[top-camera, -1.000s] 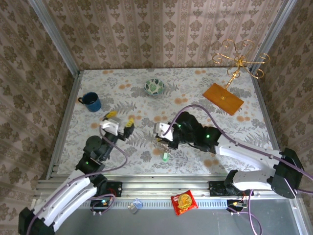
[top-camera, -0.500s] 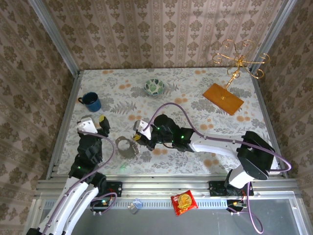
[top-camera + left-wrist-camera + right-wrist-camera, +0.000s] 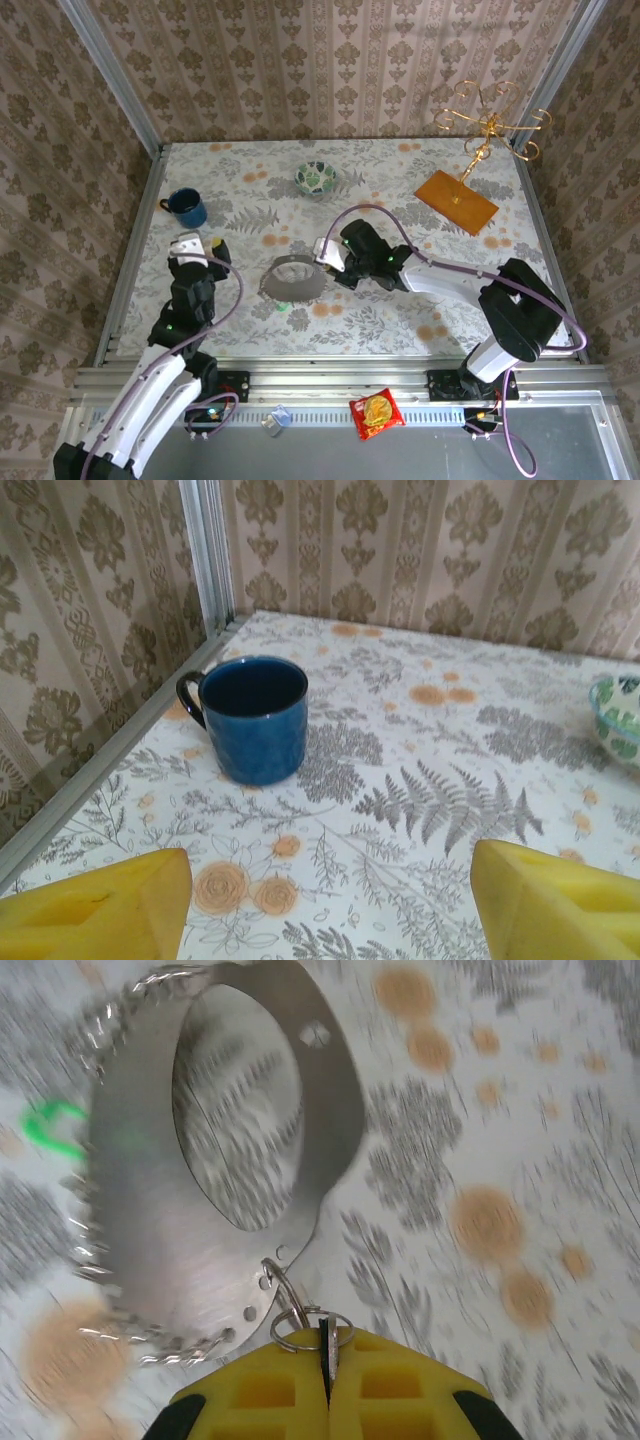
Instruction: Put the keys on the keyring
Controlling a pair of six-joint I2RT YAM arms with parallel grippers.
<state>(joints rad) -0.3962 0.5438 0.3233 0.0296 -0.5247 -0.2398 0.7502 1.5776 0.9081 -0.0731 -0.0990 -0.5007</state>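
Note:
My right gripper (image 3: pixel 328 263) (image 3: pixel 327 1348) is shut on a thin dark key (image 3: pixel 326 1332) held edge-on between its yellow pads. A small split ring (image 3: pixel 300 1322) on that key links through a hole in the keyring (image 3: pixel 150 1240), a big oval loop that looks like a silvery band with a beaded edge. This keyring (image 3: pixel 272 288) sits left of the gripper. A green-headed key (image 3: pixel 52 1125) (image 3: pixel 283 306) hangs at the edge of the loop. My left gripper (image 3: pixel 200 244) (image 3: pixel 330 910) is open over bare table, nothing between its fingers (image 3: pixel 100 910).
A blue mug (image 3: pixel 187 208) (image 3: pixel 255 720) stands just ahead of the left gripper near the left wall. A patterned bowl (image 3: pixel 317 177) (image 3: pixel 620 715) sits at the back centre. An orange board (image 3: pixel 456 201) and gold stand (image 3: pixel 490 125) are at back right. A snack packet (image 3: pixel 376 411) lies on the front rail.
The right gripper swung left across the table, then back right and away, carrying the loop with it. The left gripper drew back to the left, toward the mug.

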